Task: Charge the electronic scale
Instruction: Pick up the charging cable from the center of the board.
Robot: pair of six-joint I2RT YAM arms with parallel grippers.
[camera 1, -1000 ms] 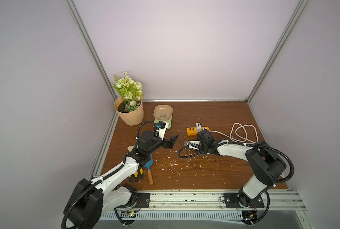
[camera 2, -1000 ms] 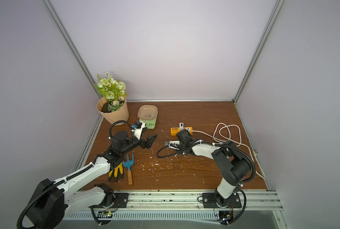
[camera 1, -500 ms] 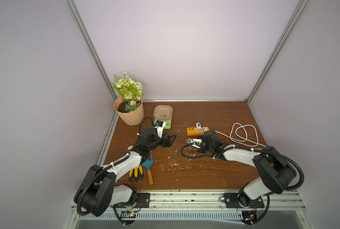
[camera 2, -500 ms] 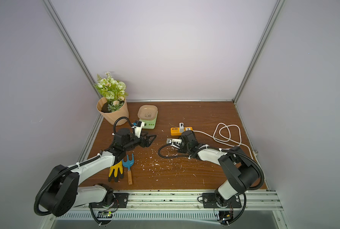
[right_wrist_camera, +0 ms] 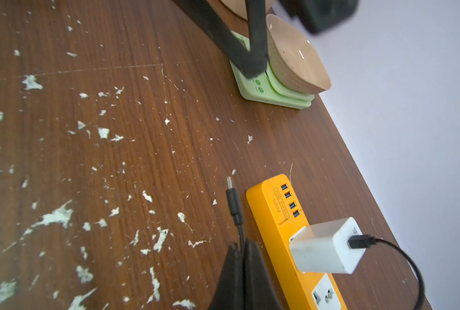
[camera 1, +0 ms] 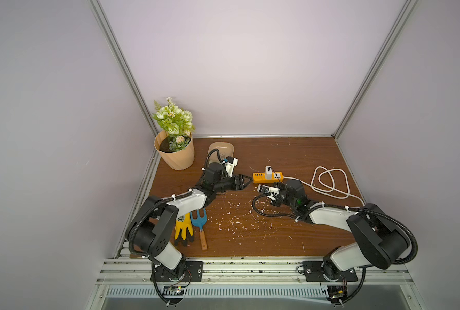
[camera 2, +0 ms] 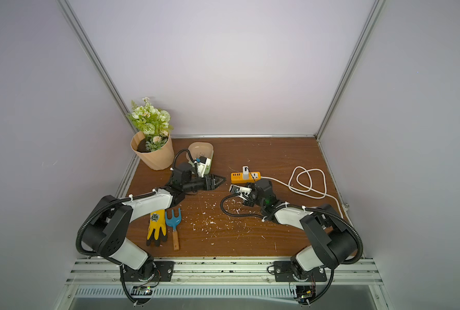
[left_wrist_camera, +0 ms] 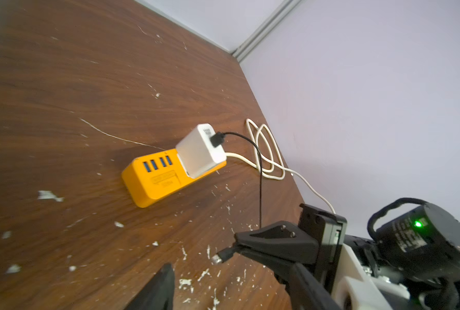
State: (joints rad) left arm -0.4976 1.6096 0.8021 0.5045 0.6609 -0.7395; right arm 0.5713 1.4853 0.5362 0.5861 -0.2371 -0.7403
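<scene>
While left end effector [camera 1: 246,181] spread, right end effector [right_wrist_camera: 241,248] tight on black cable [right_wrist_camera: 233,201].

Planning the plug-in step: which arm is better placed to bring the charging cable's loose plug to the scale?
Right. The right gripper is shut on the black cable just behind its loose plug, beside the power strip. The left gripper is open and empty, nearer the electronic scale.

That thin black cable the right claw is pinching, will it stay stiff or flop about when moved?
Probably floppy: the black cable loops loosely from the white charger. The short end past the right gripper sticks out straight, so it likely holds its aim. Being thin, it might slip in the shut jaws if tugged.
</scene>
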